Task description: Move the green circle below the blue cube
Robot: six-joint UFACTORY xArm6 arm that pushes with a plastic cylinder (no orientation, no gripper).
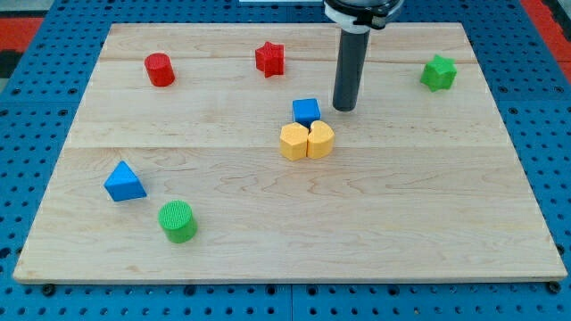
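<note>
The green circle sits near the view's bottom left of the wooden board. The blue cube sits near the middle, just above two yellow blocks. My tip rests on the board just to the right of the blue cube, a small gap apart from it, and far from the green circle.
Two yellow blocks touch each other directly below the blue cube. A blue triangle lies at the left, a red cylinder and a red star near the top, a green star at the top right.
</note>
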